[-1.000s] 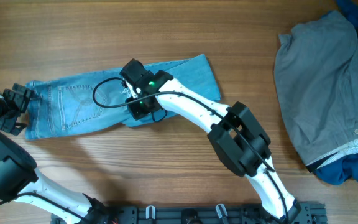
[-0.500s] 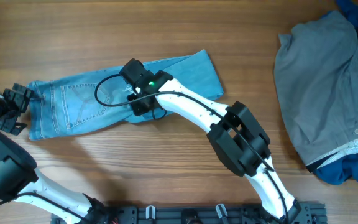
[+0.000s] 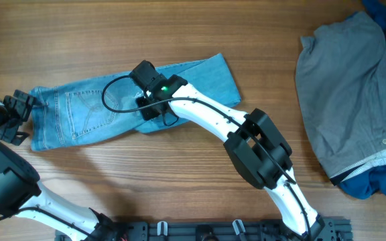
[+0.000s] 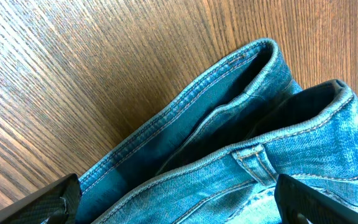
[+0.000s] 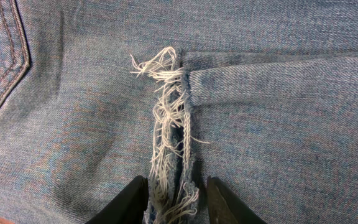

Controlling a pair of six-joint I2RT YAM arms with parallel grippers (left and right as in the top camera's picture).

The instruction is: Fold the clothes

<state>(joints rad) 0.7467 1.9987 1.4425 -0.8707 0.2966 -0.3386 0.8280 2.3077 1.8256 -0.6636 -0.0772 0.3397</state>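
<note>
Bare wood-grain table (image 3: 179, 40). My left tool (image 3: 15, 119) gapes wide and empty at the waistband. The jeans (image 3: 79, 114) lie folded left of centre, long axis left to right, waistband leftmost, rising slightly rightward. My right tool (image 5: 176, 199), narrowed, pinches their frayed hem and has edged slightly farther away. A grey shirt (image 3: 347, 100) lies far right.

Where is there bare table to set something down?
Bare table runs along the far edge beyond the jeans, and between the jeans and the gray shirt. Crowded: the left hand at the waistband, the right arm crossing the middle.
</note>
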